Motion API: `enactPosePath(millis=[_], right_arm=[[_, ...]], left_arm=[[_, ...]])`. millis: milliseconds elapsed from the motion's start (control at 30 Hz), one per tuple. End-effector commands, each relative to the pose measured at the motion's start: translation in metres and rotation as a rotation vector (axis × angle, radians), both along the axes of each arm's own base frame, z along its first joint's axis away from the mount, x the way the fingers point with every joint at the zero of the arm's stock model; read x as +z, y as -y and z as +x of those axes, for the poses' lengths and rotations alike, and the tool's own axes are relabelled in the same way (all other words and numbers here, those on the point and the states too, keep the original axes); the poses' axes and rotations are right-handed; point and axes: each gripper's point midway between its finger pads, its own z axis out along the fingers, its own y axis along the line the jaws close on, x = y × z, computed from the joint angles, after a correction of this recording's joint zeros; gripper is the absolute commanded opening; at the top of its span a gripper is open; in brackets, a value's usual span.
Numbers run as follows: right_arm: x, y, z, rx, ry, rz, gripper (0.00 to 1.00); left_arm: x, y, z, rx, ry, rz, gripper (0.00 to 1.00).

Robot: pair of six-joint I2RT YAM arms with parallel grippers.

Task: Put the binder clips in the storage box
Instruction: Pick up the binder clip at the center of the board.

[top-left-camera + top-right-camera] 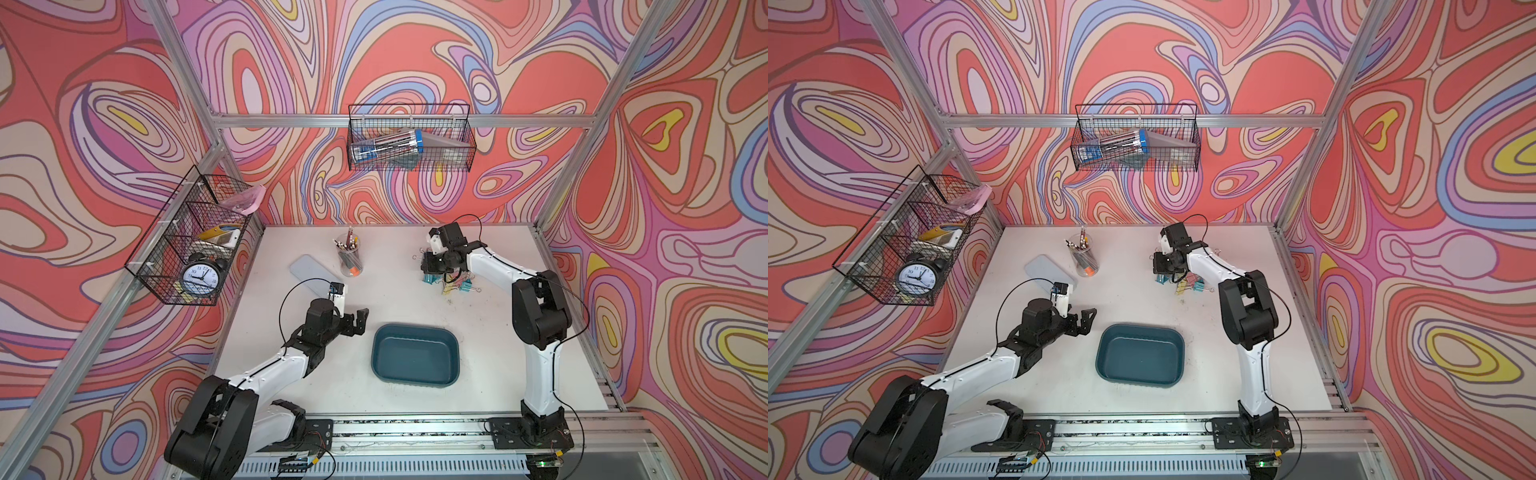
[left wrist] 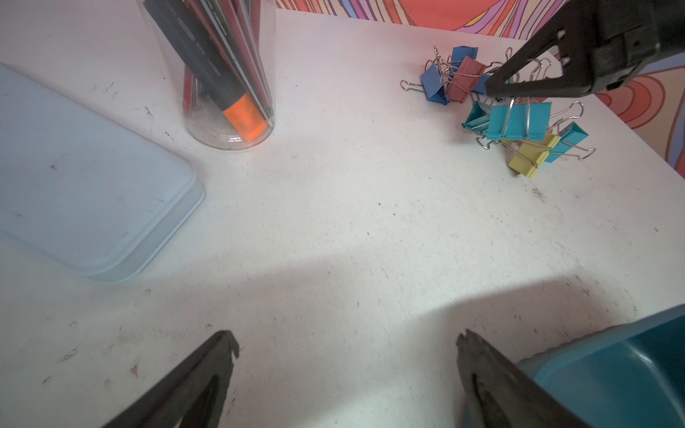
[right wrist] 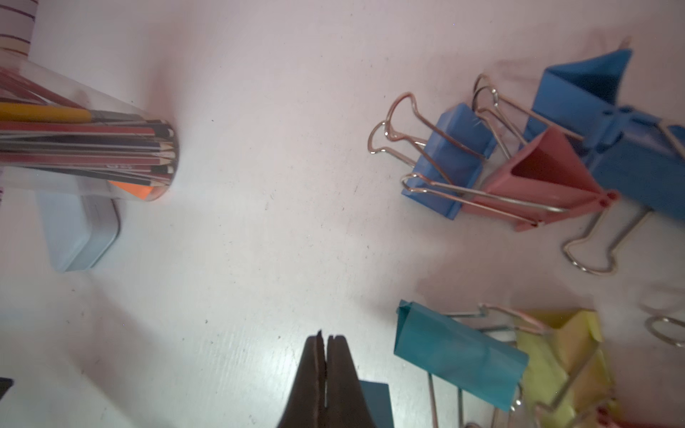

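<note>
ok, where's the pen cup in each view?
In a top view: pen cup at the back of the table, left of centre.
In a top view: pen cup, same spot.
Left wrist: pen cup between pale lid and binder clips.
Right wrist: pen cup beside the pale lid, binder clips opposite.
Landmark: the pale lid, in all four.

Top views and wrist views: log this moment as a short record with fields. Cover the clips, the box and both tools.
binder clips: pastel blue, teal, yellow and pink bodies, silver wire handles; heaped on the white tabletop
storage box: shallow dark teal plastic tray, no clips in it
left tool: open, holds nothing, beside the storage box
right tool: shut, raised above the heap; grip on a clip unclear
clutter: clear cup of pens and pencils; pale flat rounded lid
</note>
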Motion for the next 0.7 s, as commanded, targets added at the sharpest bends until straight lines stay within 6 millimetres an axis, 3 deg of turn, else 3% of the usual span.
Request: enactPosePath(millis=[0, 100, 233, 333, 400, 600, 667], right_arm=[[0.065, -0.003, -0.006, -0.122, 0.081, 0.177, 0.00], [0.102, -0.003, -0.033, -0.209, 0.161, 0.264, 0.00], [0.121, -0.006, -0.066, -0.224, 0.221, 0.272, 0.00], [0.093, -0.003, -0.070, -0.225, 0.174, 0.226, 0.00], [0.077, -0.012, -0.070, -0.180, 0.137, 0.225, 0.00], [0.044, -0.032, -0.052, -0.237, 0.043, 0.356, 0.00], [0.023, -0.039, -0.047, -0.272, -0.033, 0.390, 0.00]], left_arm=[[0.008, 0.001, 0.004, 0.000, 0.028, 0.003, 0.99], [0.010, 0.000, 0.003, 0.001, 0.039, 0.004, 0.99], [0.012, -0.002, 0.003, 0.006, 0.051, 0.012, 0.99], [0.011, 0.000, 0.003, 0.000, 0.051, 0.006, 0.99], [0.010, 0.000, 0.003, -0.004, 0.044, 0.004, 0.99], [0.007, 0.000, 0.003, -0.001, 0.035, 0.007, 0.99], [0.006, 0.001, 0.004, -0.001, 0.029, 0.007, 0.99]])
